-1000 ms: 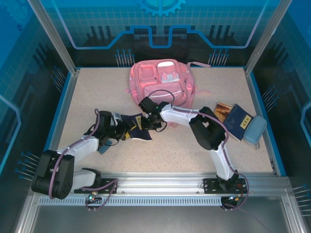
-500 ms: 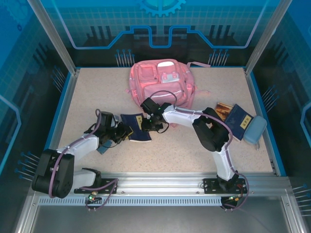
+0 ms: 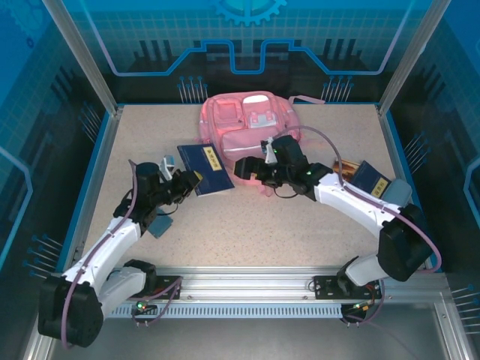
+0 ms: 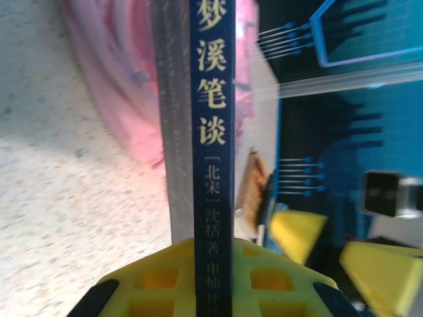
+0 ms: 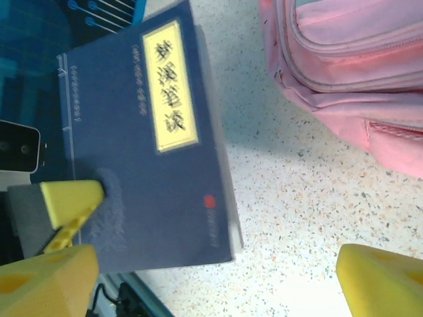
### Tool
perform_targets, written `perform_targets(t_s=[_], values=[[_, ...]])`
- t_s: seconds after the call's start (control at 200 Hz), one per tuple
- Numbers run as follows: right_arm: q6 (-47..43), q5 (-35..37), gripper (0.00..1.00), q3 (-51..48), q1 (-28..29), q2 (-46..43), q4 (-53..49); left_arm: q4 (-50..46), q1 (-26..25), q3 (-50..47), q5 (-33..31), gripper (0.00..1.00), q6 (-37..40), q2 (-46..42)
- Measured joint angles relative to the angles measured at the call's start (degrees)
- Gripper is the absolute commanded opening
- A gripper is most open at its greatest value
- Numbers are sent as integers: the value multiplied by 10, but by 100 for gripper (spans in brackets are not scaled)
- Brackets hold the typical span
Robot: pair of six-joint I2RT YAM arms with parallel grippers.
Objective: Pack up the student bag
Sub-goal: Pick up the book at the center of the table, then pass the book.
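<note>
The student bag [image 3: 251,129], a large pink backpack, lies at the back middle of the table. My left gripper [image 3: 186,180] is shut on a dark blue book [image 3: 204,168] with a yellow title label, holding it off the table just left of the bag. In the left wrist view the book's spine [image 4: 211,119] stands upright between my yellow fingers [image 4: 152,277], with the bag [image 4: 122,79] behind. My right gripper [image 3: 246,169] hangs open just right of the book, in front of the bag. Its wrist view has the book [image 5: 145,152], the bag [image 5: 350,66] and bare table between its fingers [image 5: 386,281].
Another dark blue book [image 3: 372,182], a brownish book [image 3: 343,169] and a pale blue pencil case [image 3: 395,192] lie at the right side. A small blue-grey item [image 3: 158,225] lies by my left forearm. Metal posts and blue walls ring the table.
My right gripper has let go of the book, opened wide and drawn back to the right. My left gripper has closed on the book and lifted it up.
</note>
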Motion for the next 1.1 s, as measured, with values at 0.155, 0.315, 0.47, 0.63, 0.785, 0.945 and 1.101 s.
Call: perform_targets(t_s=[0.155, 0.315, 0.47, 0.63, 0.785, 0.945, 1.101], values=[[97, -51, 100, -70, -14, -8, 103, 100, -11, 2, 0, 2, -75, 15], [189, -72, 100, -85, -14, -13, 197, 193, -25, 13, 0, 2, -134, 46], [254, -74, 99, -87, -14, -17, 265, 243, -29, 34, -2, 2, -170, 69], [319, -74, 98, -87, -14, -13, 316, 275, -36, 45, -4, 2, -193, 81], [382, -78, 96, -79, -14, 20, 369, 284, -42, 48, -5, 2, -208, 86], [421, -83, 79, -64, -14, 49, 396, 285, -43, 51, -5, 2, -212, 87], [443, -83, 60, -61, -14, 57, 421, 285, -45, 51, -9, 2, -219, 87]])
